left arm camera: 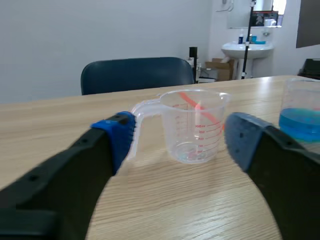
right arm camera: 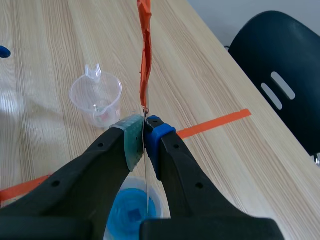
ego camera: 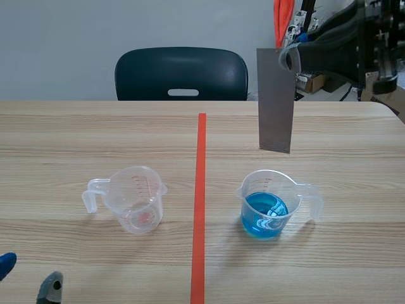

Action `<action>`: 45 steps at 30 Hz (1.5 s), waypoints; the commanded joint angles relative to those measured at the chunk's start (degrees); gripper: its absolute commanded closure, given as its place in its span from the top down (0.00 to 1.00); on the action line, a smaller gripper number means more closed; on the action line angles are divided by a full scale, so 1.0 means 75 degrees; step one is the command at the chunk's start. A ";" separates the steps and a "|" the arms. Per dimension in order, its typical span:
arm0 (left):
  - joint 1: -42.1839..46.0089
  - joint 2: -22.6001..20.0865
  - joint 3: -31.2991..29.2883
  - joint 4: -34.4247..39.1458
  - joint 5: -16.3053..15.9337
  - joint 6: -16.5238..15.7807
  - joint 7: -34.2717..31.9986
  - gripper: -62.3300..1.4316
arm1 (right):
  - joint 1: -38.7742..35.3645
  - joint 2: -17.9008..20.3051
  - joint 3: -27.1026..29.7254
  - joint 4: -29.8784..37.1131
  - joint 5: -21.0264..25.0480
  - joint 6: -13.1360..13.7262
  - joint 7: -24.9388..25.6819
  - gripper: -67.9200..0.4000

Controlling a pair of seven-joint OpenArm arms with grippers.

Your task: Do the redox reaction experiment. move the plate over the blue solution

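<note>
Wooden table (ego camera: 76, 139) bears a clear beaker (ego camera: 136, 206) near blue solution (ego camera: 264, 215), chair (ego camera: 181, 74) behind.

The plate (ego camera: 276, 101) is grey, the solution (ego camera: 264, 216) blue, the tape (ego camera: 200, 202) orange-red.

left gripper (left arm camera: 180, 135): thick black fingers, small round holes, blue pad (left arm camera: 120, 132) + grey-blue dotted one | right gripper (right arm camera: 145, 131): black fingers, grey-green pad (right arm camera: 132, 142) + blue one | right arm (ego camera: 338, 38): black, bulky

Blue solution cup (right arm camera: 127, 210) half behind right tool (right arm camera: 145, 132)
</note>
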 commanded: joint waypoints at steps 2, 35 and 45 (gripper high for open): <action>0.0391 -0.0539 0.0079 0.0807 -0.0044 -0.0114 -0.0346 0.50 | -0.0035 0.0391 0.0067 0.0184 0.0140 0.0058 0.0420 0.01; 0.0708 -0.6167 0.0449 0.5120 -0.3322 -0.2206 0.4115 0.05 | -0.1046 0.1128 0.0079 0.0705 -0.1005 0.0058 0.2098 0.01; -0.2288 -0.6105 0.3016 0.5304 -0.3325 -0.2264 0.6213 0.05 | -0.1035 0.1448 0.0154 0.0714 -0.1003 0.0058 0.2824 0.01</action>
